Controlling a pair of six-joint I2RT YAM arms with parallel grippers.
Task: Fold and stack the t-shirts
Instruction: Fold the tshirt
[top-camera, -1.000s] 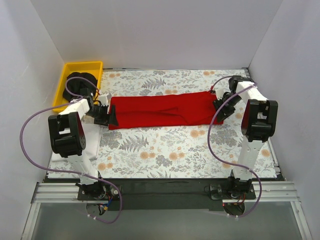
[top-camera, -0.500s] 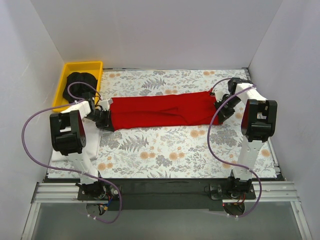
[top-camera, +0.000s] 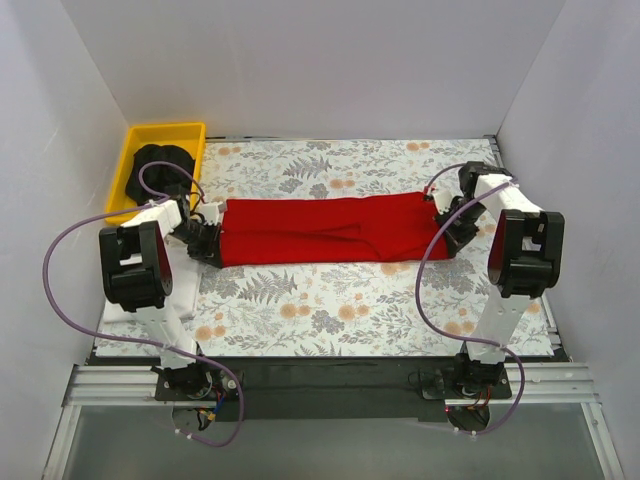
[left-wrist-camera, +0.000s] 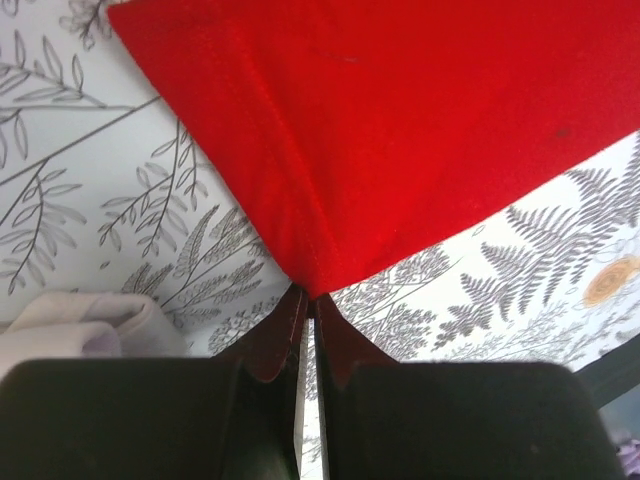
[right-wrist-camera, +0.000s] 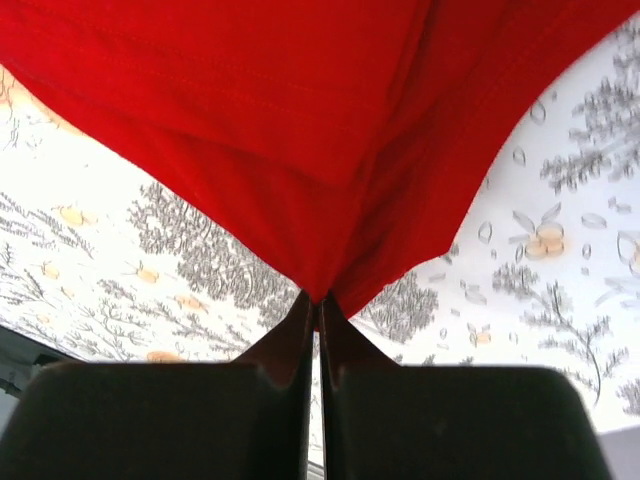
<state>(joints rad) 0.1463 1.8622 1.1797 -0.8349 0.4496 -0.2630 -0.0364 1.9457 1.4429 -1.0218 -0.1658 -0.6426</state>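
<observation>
Stretch vs 1 s ago: right gripper has drawn outward, so red t-shirt lies as a tauter, straighter band mid-table, prob. ready for next fold. Long axis runs L–R on floral table cover; collar end unclear. Left gripper & right both pinched closed on its end corners.

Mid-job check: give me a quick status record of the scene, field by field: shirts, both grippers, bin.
red t-shirt: folded into a long band, stretched over the table cover between the two arms
left gripper: shut on a corner at the band's left end
right gripper: shut on bunched cloth at the band's right end
black t-shirt: bunched in the yellow bin, far left corner
white t-shirt: by the left arm, mostly hidden
</observation>
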